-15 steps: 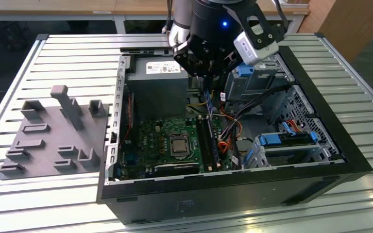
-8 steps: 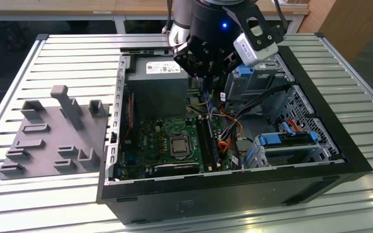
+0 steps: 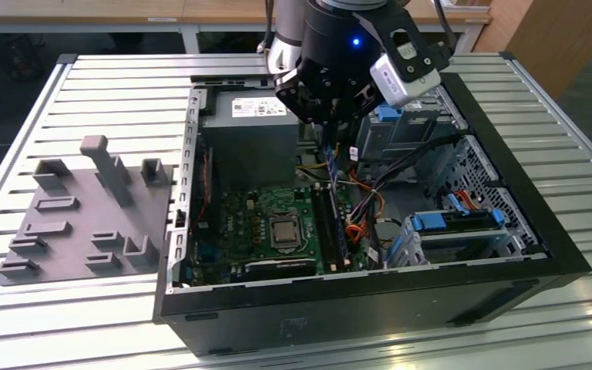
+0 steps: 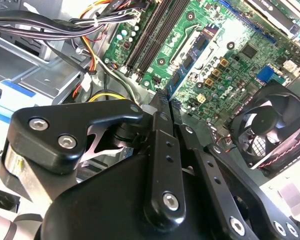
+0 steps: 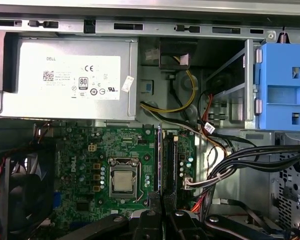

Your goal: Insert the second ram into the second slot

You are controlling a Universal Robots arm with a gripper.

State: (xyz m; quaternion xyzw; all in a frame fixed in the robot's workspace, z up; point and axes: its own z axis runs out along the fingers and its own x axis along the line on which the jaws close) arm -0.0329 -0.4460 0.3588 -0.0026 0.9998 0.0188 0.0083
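Tool: the tool (image 3: pixel 327 127) is pinched narrow on the second ram (image 3: pixel 329 150), with a finger on each flat face.
Second ram: a thin blue strip held on edge, sticking out past the fingertips (image 4: pixel 160 107) toward the memory slots (image 3: pixel 325 223).
Ram and slots: it hangs above the slots, apart from them and not seated. In the first wrist view its edge (image 5: pixel 159 160) runs the same way as the slots (image 5: pixel 171 160).
Power supply: the grey box (image 5: pixel 65 80) sits beyond one end of the slots.
Case: the open computer case (image 3: pixel 543 231) around the slots lies on the slatted surface (image 3: pixel 101 85).

White label (image 5: pixel 80 77) (fine print, marks) on the power supply (image 5: pixel 5 102).
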